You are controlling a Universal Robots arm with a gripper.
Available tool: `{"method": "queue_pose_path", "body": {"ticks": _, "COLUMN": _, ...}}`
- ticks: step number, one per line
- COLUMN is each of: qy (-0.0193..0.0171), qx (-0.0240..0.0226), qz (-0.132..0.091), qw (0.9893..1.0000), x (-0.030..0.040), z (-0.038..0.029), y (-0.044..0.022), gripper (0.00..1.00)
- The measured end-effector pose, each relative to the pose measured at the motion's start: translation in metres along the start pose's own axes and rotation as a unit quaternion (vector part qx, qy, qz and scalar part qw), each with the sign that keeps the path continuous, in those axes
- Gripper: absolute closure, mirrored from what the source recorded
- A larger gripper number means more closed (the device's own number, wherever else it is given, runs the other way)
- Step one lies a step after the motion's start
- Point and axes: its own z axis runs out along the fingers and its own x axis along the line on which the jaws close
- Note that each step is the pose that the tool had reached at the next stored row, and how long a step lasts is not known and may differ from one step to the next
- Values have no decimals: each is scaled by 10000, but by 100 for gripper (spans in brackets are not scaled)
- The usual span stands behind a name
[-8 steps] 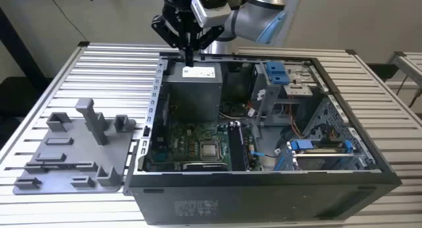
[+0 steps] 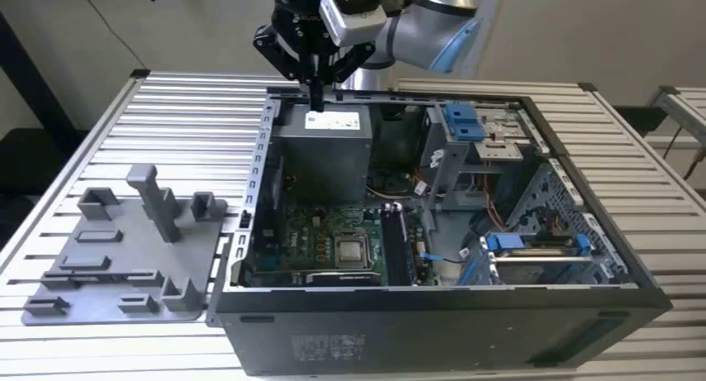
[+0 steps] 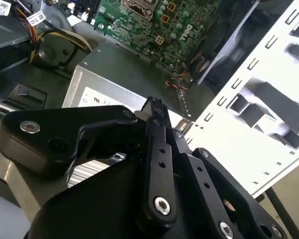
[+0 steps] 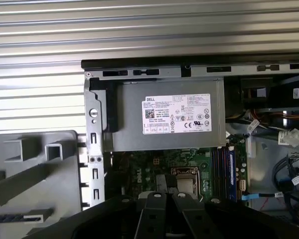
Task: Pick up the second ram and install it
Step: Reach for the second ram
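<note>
We are seeing the end effector (image 2: 317, 96) clenched, its fingers (image 3: 158, 124) pressing together with nothing between them. It is hanging just above the power supply (image 2: 326, 150), whose labelled face is showing in the first wrist view (image 4: 165, 121). The supply is sitting at the far end of the open computer case (image 2: 441, 297), next to the green motherboard (image 2: 314, 232). Dark strips are standing in the memory slots (image 4: 222, 167) beside the processor socket (image 2: 353, 250); we cannot tell whether the second ram is one of them. The grey fixture plate (image 2: 116, 261) is lying on the slatted tabletop (image 2: 188, 125) at the exterior view's left, just beside the case.
</note>
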Motion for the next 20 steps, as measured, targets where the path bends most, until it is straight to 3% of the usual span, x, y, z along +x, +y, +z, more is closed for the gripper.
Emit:
{"method": "queue_pose_path", "body": {"ticks": 11, "qy": -2, "qx": 24, "qz": 1, "qw": 10000, "x": 7, "z": 0, "y": 0, "gripper": 89}}
{"method": "queue_pose_path", "body": {"ticks": 20, "qy": -2, "qx": 23, "qz": -4, "qw": 10000, "x": 129, "z": 0, "y": -9, "gripper": 89}}
